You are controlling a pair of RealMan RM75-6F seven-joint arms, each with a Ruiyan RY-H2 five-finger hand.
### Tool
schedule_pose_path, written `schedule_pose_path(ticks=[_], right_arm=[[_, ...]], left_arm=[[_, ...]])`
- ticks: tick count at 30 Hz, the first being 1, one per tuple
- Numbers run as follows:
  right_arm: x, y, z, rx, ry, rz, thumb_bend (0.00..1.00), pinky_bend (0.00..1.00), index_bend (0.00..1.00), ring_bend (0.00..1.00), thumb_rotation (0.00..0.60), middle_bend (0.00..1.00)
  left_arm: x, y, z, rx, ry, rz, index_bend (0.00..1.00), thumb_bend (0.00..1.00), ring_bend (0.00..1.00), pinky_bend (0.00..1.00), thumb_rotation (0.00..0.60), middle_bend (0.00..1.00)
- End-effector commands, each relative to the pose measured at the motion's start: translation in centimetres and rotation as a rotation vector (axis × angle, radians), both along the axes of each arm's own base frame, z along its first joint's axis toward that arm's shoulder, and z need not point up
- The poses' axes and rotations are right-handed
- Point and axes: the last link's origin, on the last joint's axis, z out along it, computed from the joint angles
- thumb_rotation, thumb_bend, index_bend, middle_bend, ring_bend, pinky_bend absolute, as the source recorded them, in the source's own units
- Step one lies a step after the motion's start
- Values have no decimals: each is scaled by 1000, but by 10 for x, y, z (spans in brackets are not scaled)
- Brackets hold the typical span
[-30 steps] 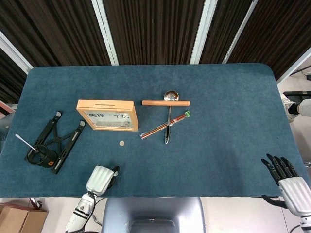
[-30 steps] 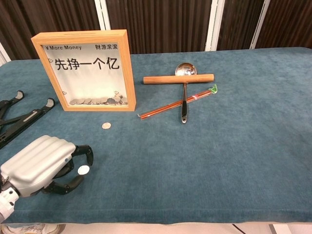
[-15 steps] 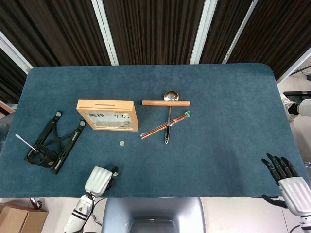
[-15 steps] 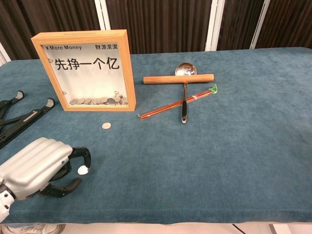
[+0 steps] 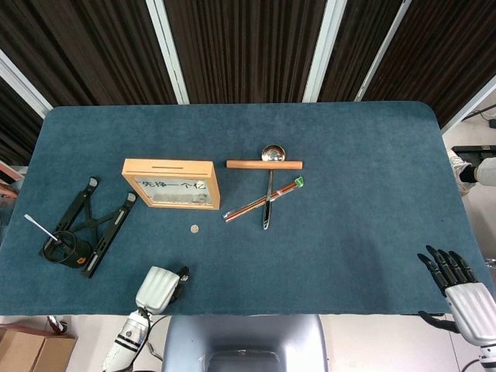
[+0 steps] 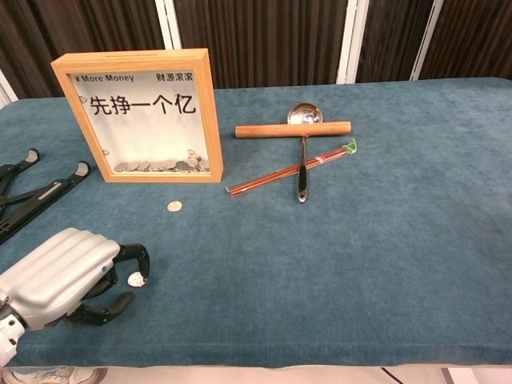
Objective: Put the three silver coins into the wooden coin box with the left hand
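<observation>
The wooden coin box (image 5: 171, 184) (image 6: 144, 116) stands upright left of centre, with several coins lying behind its glass. One silver coin (image 5: 194, 229) (image 6: 174, 206) lies on the cloth just in front of the box. My left hand (image 5: 160, 287) (image 6: 60, 276) is at the table's near edge, fingers curled, and a second silver coin (image 6: 135, 279) lies on the cloth at one fingertip. My right hand (image 5: 463, 293) hovers off the near right corner with its fingers spread and nothing in it. It shows only in the head view.
A metal ladle (image 5: 270, 182) (image 6: 303, 152), a wooden stick (image 5: 264, 164) (image 6: 293, 130) and red chopsticks (image 5: 263, 199) (image 6: 292, 168) lie right of the box. A black folding stand (image 5: 85, 229) (image 6: 32, 196) with a cup sits at the far left.
My left hand has drawn slightly back toward the table's near edge and lowered. The coin at its fingertips now looks tilted. The right hand has barely moved.
</observation>
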Motion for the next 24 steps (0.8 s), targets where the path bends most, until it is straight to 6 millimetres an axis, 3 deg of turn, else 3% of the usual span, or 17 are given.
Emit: schedule_pose_path(ticks=[1, 18, 24], right_arm=[[0, 0, 0, -1, 0, -1, 149, 0, 0, 0, 600, 0], [0, 1, 1, -3, -2, 1, 149, 0, 0, 0, 600, 0], [0, 1, 1, -3, -2, 2, 149, 0, 0, 0, 600, 0]], left_arm=[[-1, 0, 0, 1, 2, 2, 433, 375, 1000, 1000, 600, 1000], [0, 4, -3, -1, 10, 3, 436, 376, 1000, 1000, 600, 1000], [-1, 6, -2, 6, 8, 3, 486, 374, 1000, 1000, 600, 1000]])
